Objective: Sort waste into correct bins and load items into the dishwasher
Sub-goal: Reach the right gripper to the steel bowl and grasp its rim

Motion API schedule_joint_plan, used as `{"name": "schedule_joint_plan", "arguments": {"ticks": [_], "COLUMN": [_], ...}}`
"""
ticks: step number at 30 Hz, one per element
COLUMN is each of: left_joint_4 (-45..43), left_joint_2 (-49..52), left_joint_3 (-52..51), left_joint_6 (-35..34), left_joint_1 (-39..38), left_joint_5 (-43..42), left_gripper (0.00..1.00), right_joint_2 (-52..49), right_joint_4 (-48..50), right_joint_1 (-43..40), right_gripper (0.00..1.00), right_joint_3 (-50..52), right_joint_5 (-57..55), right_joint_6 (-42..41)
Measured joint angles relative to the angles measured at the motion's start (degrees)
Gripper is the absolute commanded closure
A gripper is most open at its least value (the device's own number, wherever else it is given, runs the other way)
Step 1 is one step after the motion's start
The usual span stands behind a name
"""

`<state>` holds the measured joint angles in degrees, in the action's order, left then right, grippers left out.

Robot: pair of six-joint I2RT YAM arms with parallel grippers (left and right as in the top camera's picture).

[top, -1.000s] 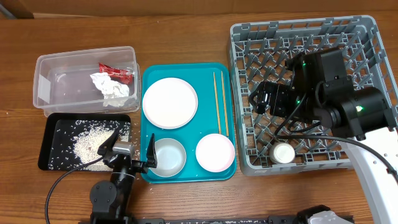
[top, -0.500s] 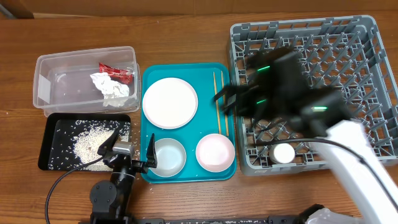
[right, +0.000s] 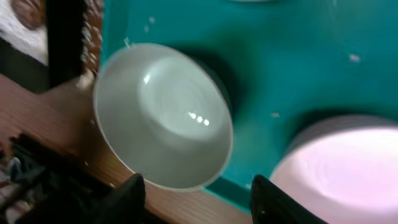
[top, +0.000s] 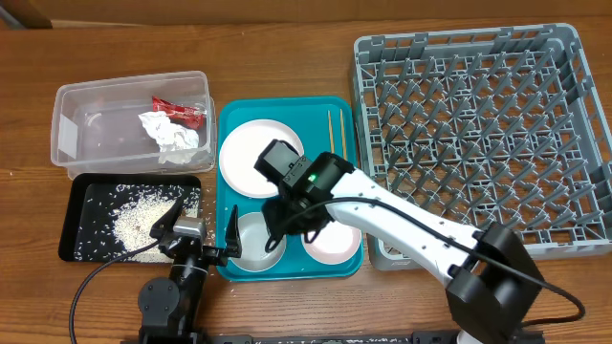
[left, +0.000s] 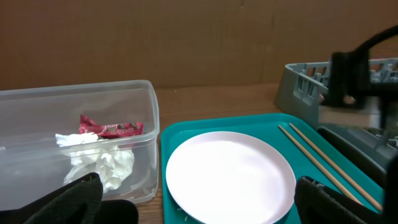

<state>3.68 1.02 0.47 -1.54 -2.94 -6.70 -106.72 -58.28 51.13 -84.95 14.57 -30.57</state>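
Observation:
My right gripper [top: 290, 225] is open and empty, low over the teal tray between the pale grey bowl [top: 256, 245] and the pinkish bowl [top: 337, 241]. In the right wrist view its fingers [right: 202, 199] straddle the gap between the grey bowl [right: 161, 115] and the pink bowl [right: 339, 168]. The white plate [top: 251, 153] and chopsticks [top: 334, 129] lie on the tray, partly under my right wrist. The clear tub [top: 76, 105] holds the red packet [top: 178, 110] and napkin [top: 170, 134]. Rice lies in the black tray [top: 76, 196]. The grey dish rack [top: 574, 115] stands at the right. My left gripper [top: 196, 234] is open and empty. The cup is hidden.
The teal serving tray [top: 228, 119] sits between the tub and the rack. My right arm stretches from the front right across the rack's front left corner. The left wrist view shows the plate [left: 230, 177], chopsticks [left: 323, 165] and tub [left: 74, 106] ahead.
My right arm has swung left from over the dish rack to the front of the teal tray, above the two bowls. The cup seen in the rack is now hidden. The left arm has not moved.

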Motion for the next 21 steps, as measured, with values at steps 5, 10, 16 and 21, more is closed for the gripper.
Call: {"name": "schedule_joint_plan", "arguments": {"ticks": [5, 10, 16, 21], "left_joint_4": [0.0, 0.0, 0.0, 0.0], "left_joint_2": [0.0, 0.0, 0.0, 0.0], "left_joint_3": [0.0, 0.0, 0.0, 0.0], "left_joint_6": [0.0, 0.0, 0.0, 0.0], "left_joint_1": [0.0, 0.0, 0.0, 0.0], "left_joint_5": [0.0, 0.0, 0.0, 0.0], "left_gripper": [0.0, 0.0, 0.0, 0.0], "right_joint_2": [-0.8, -5.5, -9.2, -9.3], "right_joint_4": [4.9, 6.4, 6.3, 6.4], "right_joint_1": [0.0, 0.0, 0.0, -0.2], "right_gripper": [0.5, 0.51, 0.85, 0.96], "right_joint_3": [0.0, 0.0, 0.0, 0.0], "right_joint_5": [-2.9, -2.2, 1.2, 2.2], "right_joint_6": [-0.8, -2.0, -2.9, -4.3]}}
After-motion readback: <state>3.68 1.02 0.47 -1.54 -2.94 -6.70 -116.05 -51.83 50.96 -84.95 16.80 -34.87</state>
